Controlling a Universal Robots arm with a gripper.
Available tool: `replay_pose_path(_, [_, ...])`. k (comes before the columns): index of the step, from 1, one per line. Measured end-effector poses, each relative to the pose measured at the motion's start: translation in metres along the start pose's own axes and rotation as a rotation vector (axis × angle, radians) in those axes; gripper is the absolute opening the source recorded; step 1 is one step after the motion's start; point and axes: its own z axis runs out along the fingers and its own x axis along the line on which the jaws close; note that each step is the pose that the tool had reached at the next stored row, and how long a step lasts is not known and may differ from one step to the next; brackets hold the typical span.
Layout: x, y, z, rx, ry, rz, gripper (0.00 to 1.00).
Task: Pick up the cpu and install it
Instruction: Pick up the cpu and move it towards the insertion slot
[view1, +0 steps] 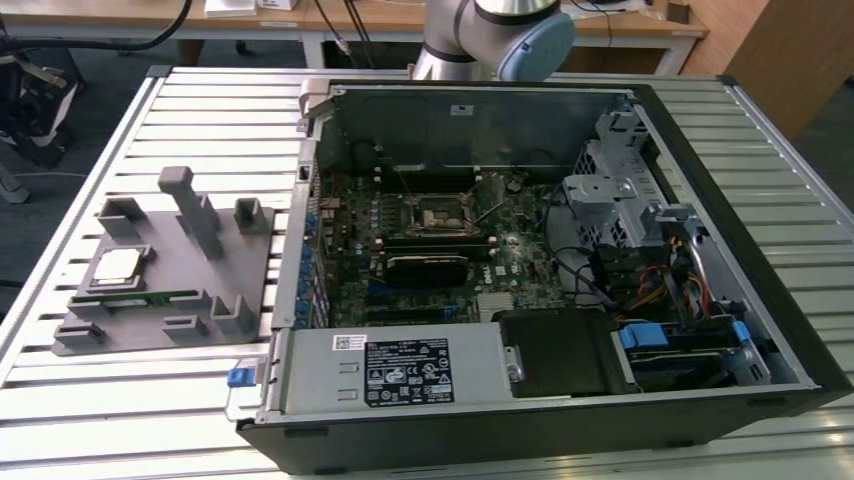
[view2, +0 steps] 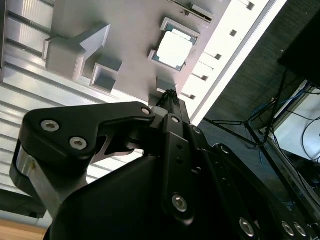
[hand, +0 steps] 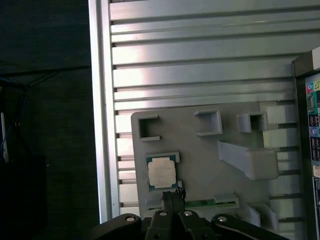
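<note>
The cpu (view1: 118, 266) is a small square chip with a shiny silver top. It lies flat in a recess on the grey fixture plate (view1: 174, 260), to the exterior view's left of the open computer case. In both wrist views the cpu (view2: 174, 49) (hand: 161, 173) sits some way below the gripper (hand: 172, 194), just past its tips. The black fingertips (view2: 170, 97) are pressed together, so the gripper is shut with nothing held. The empty socket (view1: 441, 213) lies in the middle of the motherboard.
A thin green memory stick (view1: 140, 297) (hand: 205, 203) lies on the fixture beside the cpu. Grey posts and brackets (view1: 200, 210) rise from the plate. The case (view1: 534, 260) holds a power supply, cables and drive cages. The slatted metal table (view1: 200, 110) ends close to the fixture.
</note>
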Motion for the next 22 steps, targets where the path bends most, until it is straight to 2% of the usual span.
replay_pose_path(22, [-0.0002, -0.0002, 0.0062, -0.0029, 0.0002, 0.0, 0.11])
